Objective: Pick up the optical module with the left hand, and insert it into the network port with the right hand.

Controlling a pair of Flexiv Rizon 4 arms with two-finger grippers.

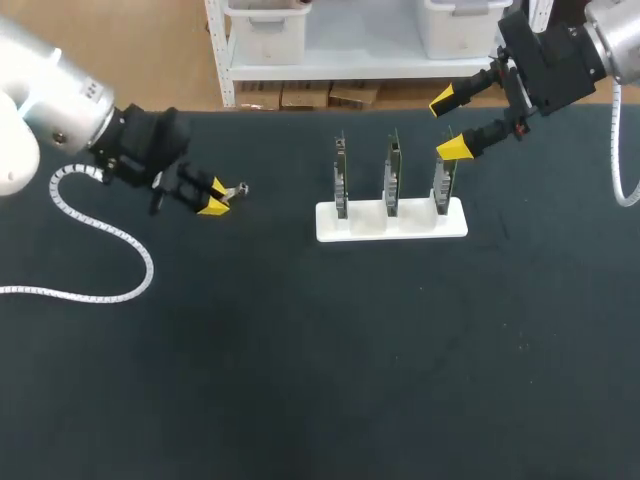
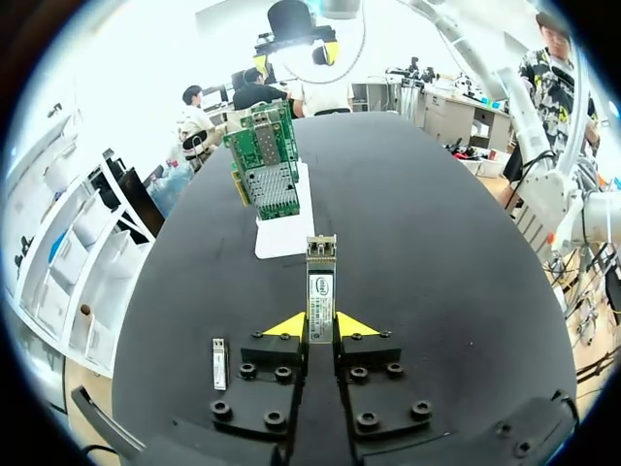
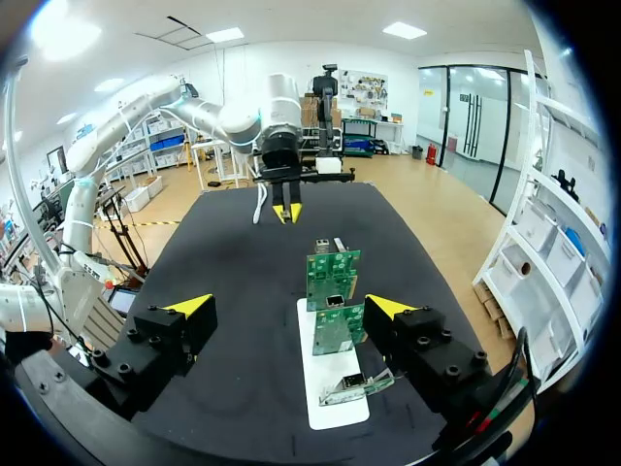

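Head view: your left gripper (image 1: 213, 198) clamps the module (image 1: 238, 189) by its rear end, at the left of the table (image 1: 300, 350), well apart from the stand (image 1: 400, 226). Your right gripper (image 1: 447, 125) is wide open, one fingertip (image 1: 455, 150) by the top of the rightmost card (image 1: 443, 188).

Three green network cards (image 3: 340, 328) are held in a white stand (image 3: 328, 410) just ahead of the right gripper (image 3: 291, 309), whose fingers are spread wide. The left gripper (image 3: 284, 211) is seen farther across the black table (image 3: 228, 282).
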